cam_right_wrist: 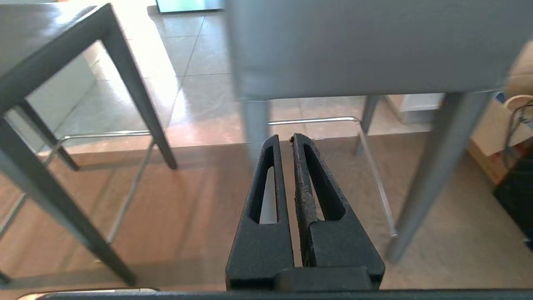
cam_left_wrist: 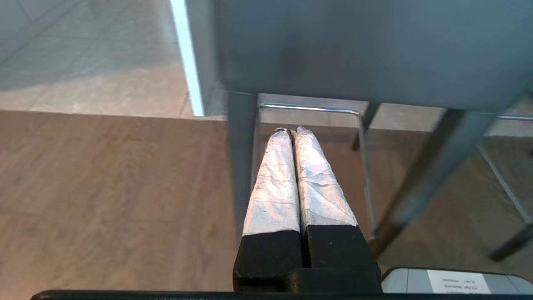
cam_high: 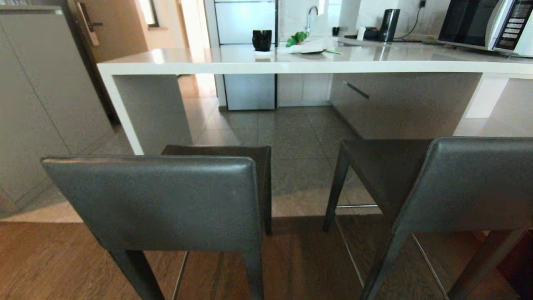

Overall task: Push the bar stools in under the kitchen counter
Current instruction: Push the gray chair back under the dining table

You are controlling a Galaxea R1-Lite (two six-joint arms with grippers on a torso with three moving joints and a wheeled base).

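Two bar stools, matching, dark grey leather backrests and slim dark legs: left stool [cam_high: 166, 200] and right stool [cam_high: 449, 187], side by side on the wood floor, backrests toward the camera, seats pointing at the kitchen counter [cam_high: 316, 66]. Both stand short of the counter's edge, with tiled floor visible between their seats and the underside; not tucked in. Counter: long white glossy top, thick edge, white slab leg at its left end, grey panels beneath at the right. On the top: a black cup [cam_high: 262, 40], a small green plant [cam_high: 296, 39], a dark kettle [cam_high: 389, 25], a microwave [cam_high: 487, 25] at far right. Left gripper [cam_left_wrist: 290, 131], fingers wrapped in pale material, pressed together, empty, low behind the left stool's backrest and near its rear leg. Right gripper [cam_right_wrist: 284, 139], black slotted fingers drawn together, empty, low behind the right stool.
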